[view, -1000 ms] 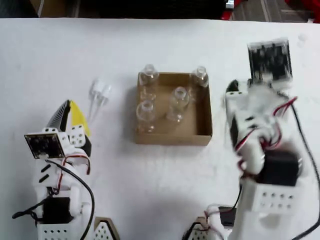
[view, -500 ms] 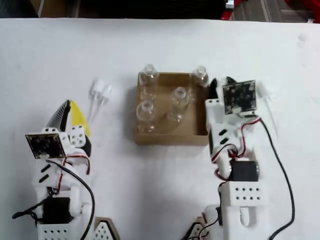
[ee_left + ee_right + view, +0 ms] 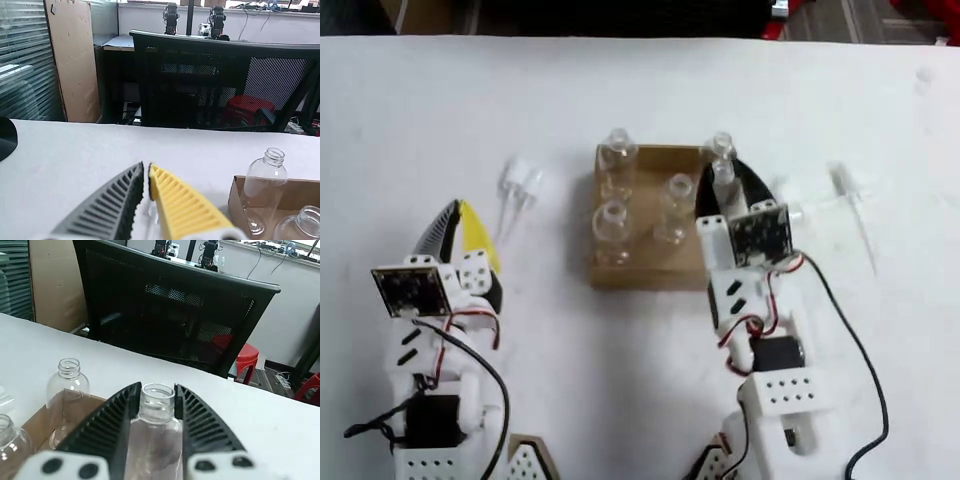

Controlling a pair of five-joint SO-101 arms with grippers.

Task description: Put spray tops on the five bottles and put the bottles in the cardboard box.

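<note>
Swinging in from the right, my right arm has crossed from the open table to the right-hand edge of the brown cardboard box (image 3: 650, 272). My left arm has not stirred.

My right gripper (image 3: 722, 170) is clamped on a small clear plastic bottle (image 3: 154, 437). Its black ribbed fingers (image 3: 102, 432) press either side of the uncapped neck, just under the rim. The bottle stands upright between them, at the box's right side, just nearer than another bottle in the far right corner. I cannot tell whether its base touches the box floor.

To the left of this gripper, three more clear bottles stand upright inside the box, all without tops. One (image 3: 677, 195) is nearest my fingers, one (image 3: 617, 150) is at the far left corner, and one (image 3: 610, 222) is at the near left. On my right side, well apart from the fingers, a white spray top (image 3: 845, 183) lies on the white table (image 3: 620, 380).

My left gripper (image 3: 147, 168) is closed on nothing, its grey and yellow fingers meeting at the tips, low over the table. Just ahead of it and a little to its right lie two more white spray tops (image 3: 520, 182). The box is farther off on that same side.
</note>
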